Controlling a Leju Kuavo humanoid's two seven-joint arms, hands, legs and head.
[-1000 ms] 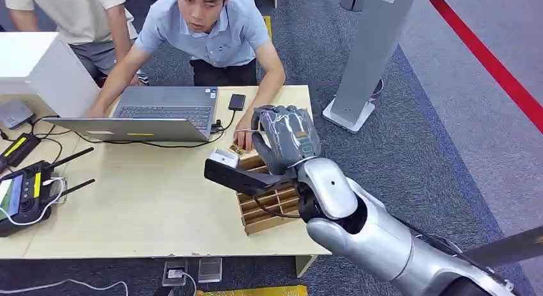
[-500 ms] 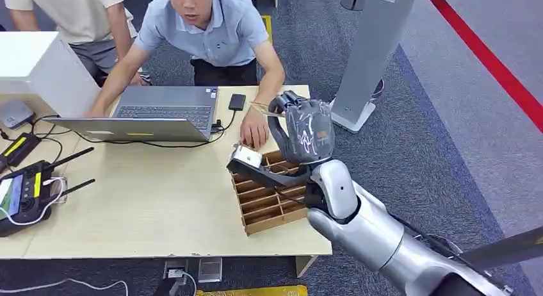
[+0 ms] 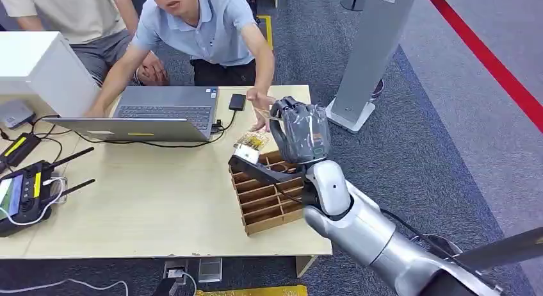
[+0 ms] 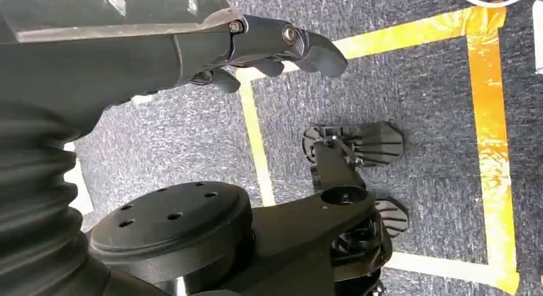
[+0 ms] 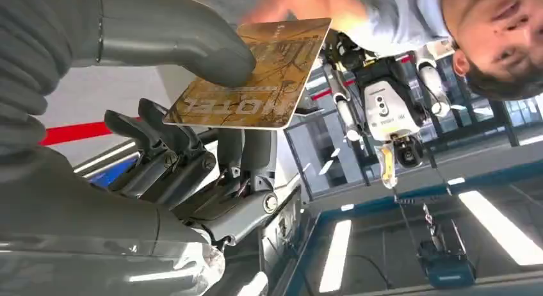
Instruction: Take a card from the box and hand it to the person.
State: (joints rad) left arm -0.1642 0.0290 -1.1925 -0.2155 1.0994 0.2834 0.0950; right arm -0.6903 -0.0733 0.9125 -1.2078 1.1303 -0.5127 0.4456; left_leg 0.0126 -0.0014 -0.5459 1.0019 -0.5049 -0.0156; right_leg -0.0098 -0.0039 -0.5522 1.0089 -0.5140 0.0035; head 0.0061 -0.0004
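My right hand (image 3: 301, 132) is raised above the far end of the wooden compartment box (image 3: 266, 197), at the table's right side. In the right wrist view a gold-brown card (image 5: 255, 78) printed "HOTEL" is pinched between the thumb (image 5: 179, 33) and the dark fingers (image 5: 173, 152). The person in the blue shirt (image 3: 205, 27) leans over the table, and their hand (image 3: 259, 110) reaches to the card's far edge, seen blurred as the person's hand (image 5: 307, 4). More gold cards (image 3: 251, 141) lie at the box's far end. My left hand (image 4: 269, 46) hangs over the carpet and holds nothing.
An open laptop (image 3: 163, 110) and a dark phone (image 3: 237, 102) lie in front of the person. A white case (image 3: 38, 62) and a remote controller (image 3: 25, 193) occupy the table's left. A second person (image 3: 70, 11) sits behind. A grey pillar stand (image 3: 368, 59) rises right of the table.
My right hand dipped slightly and stayed over the box with the card. The person's hand lifted off the table and came up to the card.
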